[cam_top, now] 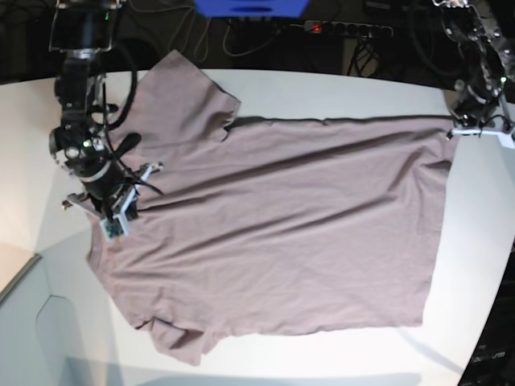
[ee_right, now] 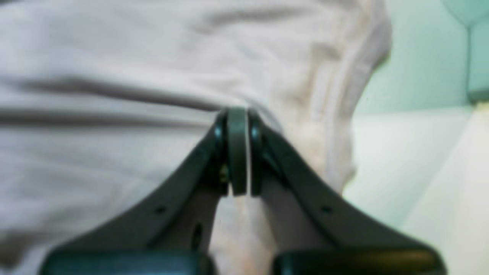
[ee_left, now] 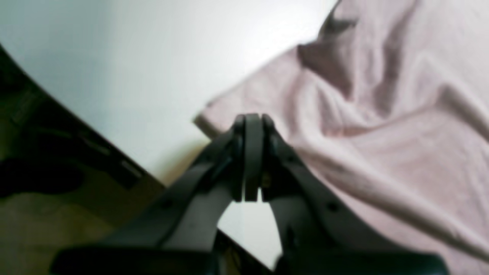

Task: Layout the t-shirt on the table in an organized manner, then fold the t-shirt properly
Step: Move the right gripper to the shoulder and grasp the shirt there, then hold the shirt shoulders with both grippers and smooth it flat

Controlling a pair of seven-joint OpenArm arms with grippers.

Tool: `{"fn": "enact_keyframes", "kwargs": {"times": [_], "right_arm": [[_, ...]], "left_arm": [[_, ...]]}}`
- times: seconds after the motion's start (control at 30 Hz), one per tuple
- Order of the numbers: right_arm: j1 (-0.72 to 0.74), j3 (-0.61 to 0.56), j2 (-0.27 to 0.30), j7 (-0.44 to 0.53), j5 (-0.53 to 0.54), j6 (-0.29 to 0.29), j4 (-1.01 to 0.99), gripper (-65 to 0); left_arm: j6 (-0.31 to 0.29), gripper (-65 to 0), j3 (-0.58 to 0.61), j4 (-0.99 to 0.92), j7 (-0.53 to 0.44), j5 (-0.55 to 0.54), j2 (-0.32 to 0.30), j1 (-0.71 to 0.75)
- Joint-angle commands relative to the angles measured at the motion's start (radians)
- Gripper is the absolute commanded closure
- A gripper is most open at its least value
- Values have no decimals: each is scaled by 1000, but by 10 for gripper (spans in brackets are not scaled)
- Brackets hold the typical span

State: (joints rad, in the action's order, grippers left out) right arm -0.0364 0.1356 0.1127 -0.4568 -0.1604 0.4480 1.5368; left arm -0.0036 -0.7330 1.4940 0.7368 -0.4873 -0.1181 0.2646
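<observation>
Base view alone shows whole mauve-brown short-sleeved t-shirt spread across glossy white table. Left gripper shut and empty by hem corner at 2 o'clock; right gripper clamped on fabric at 9 o'clock.

Left gripper jaws pressed together at the t-shirt corner. Wrinkled shirt lies right of gripper, white table left.

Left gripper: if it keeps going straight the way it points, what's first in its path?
Probably the plain mauve-brown t-shirt: the left gripper, fingers shut, points at its hem corner on the glossy white table. Depth is unclear.
</observation>
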Motion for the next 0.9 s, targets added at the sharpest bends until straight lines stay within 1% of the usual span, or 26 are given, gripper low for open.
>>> {"fn": "enact_keyframes", "kwargs": {"times": [0.0,0.07,0.1,0.17,0.33,0.37,0.43,0.53,0.63,0.87], "right_arm": [[-21,3,2,-17,-5,-2,51,0],[-55,3,-14,-52,-5,-2,101,0],[-75,3,-17,-59,-5,-2,121,-14],[-118,3,-29,-61,-5,-2,152,-65],[-231,8,-66,-58,-5,-2,230,-232],[-253,9,-77,-58,-5,-2,244,-257],[-293,11,-84,-59,-5,-2,264,-285],[-345,11,-90,-58,-5,-2,282,-308],[-385,11,-104,-55,-5,-2,284,-314],[-435,9,-104,-53,-5,-2,285,-315]], "left_arm": [[-2,-17,-4,17,-6,-4,-15,6],[-2,-49,-6,10,-7,-4,-15,5],[-2,-65,-6,10,-12,-4,-15,5],[-2,-96,-6,10,-10,-4,-15,2],[-2,-168,-6,12,-13,-4,-15,-4],[-2,-185,-6,12,-13,-3,-15,-4],[-2,-218,-6,12,-13,5,-15,-6],[-2,-260,-6,9,-12,6,-15,-18],[-2,-291,-4,-34,-15,6,-21,-26],[-2,-296,-4,-149,-16,6,-53,-81]]}}
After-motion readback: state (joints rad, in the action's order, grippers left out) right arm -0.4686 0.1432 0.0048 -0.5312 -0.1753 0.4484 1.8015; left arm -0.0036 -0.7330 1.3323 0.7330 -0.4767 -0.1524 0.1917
